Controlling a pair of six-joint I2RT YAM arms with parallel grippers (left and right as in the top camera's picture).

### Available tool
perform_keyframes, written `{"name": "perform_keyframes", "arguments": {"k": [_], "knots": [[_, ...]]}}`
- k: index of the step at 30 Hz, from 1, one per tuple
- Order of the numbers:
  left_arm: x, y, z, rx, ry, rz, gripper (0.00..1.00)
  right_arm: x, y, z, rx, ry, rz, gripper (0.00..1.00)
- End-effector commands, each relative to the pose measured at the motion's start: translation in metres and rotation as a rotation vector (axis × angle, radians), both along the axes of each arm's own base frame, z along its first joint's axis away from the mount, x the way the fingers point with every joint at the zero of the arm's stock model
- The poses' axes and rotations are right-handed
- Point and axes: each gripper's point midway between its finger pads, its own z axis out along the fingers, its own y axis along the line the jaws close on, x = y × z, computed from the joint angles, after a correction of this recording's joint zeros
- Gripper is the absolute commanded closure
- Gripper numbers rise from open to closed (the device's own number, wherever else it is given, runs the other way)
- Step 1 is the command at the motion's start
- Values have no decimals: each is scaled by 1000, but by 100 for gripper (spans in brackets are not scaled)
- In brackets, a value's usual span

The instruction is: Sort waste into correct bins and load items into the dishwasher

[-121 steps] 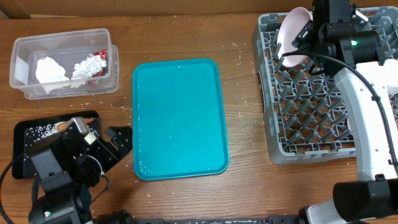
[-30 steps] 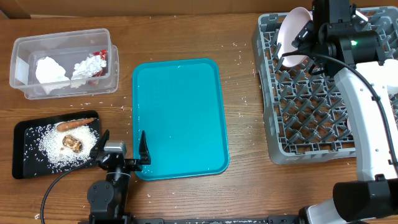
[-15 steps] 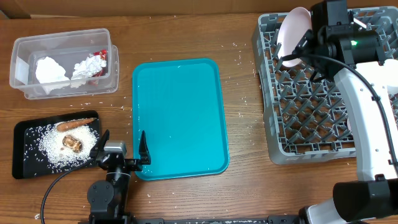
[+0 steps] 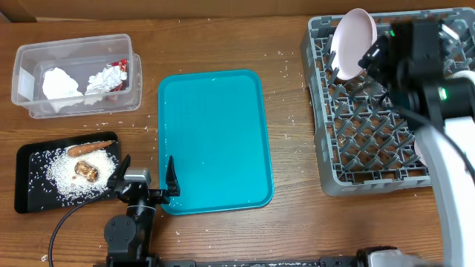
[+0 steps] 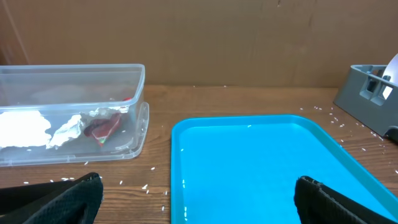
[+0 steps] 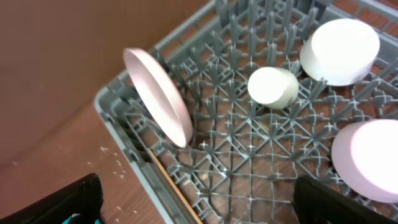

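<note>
The pale pink plate point(image 4: 352, 33) point(image 6: 158, 96) stands on edge at the dishwasher's point(image 4: 371, 126) far left corner. Inside the rack point(image 6: 249, 155) sit the white cup point(image 6: 272, 87), the white bowl point(image 6: 339, 50) and a white plate point(image 6: 373, 158). My right gripper point(image 6: 196, 196) hovers open over the rack, apart from the pink plate, holding nothing. The clear tub point(image 4: 74, 100) holds white tissue point(image 4: 59, 81) and the red wrapper point(image 4: 120, 70) point(image 5: 102, 126). On the black tray point(image 4: 26, 185) lie rice point(image 4: 70, 182), a carrot piece point(image 4: 89, 147) and a brown lump point(image 4: 85, 171). Open and empty, my left gripper point(image 4: 146, 178) point(image 5: 196, 196) rests at the teal tray's front-left corner.
The large teal tray point(image 4: 215, 141) point(image 5: 261, 162) lies bare in the middle of the table. A thin strip of the wooden table shows along the rack's left inner edge. Loose rice grains point(image 4: 286, 70) are scattered on the wood between tray and rack.
My right arm has pulled back from the pink plate, toward the right and front, leaving it upright in the rack. The left arm, earlier over the black tray, now rests still.
</note>
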Motion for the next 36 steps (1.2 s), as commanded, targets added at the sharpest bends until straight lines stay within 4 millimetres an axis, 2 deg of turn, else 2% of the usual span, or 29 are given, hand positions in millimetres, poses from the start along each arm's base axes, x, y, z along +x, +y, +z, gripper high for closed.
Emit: {"name": "perform_keyframes", "arguments": {"k": [1,6,11,16,20,29,36], "knots": [[0,1,0,20,-8,7,0,-19,-1,-16,0,-32,9,0],[0,1,0,20,-8,7,0,-49,2,-60,31,-75,37,0],[0,1,0,20,-8,7,0,-70,3,-87,40,-197,71,0],[0,1,0,20,-8,7,0,-84,15,-97,3,-364,210,0],[0,1,0,20,-8,7,0,-98,17,-109,-7,-458,250,0],[0,1,0,20,-8,7,0,-117,20,-134,-25,-552,292,0],[0,1,0,20,-8,7,0,-125,26,-141,-56,-612,342,0]]}}
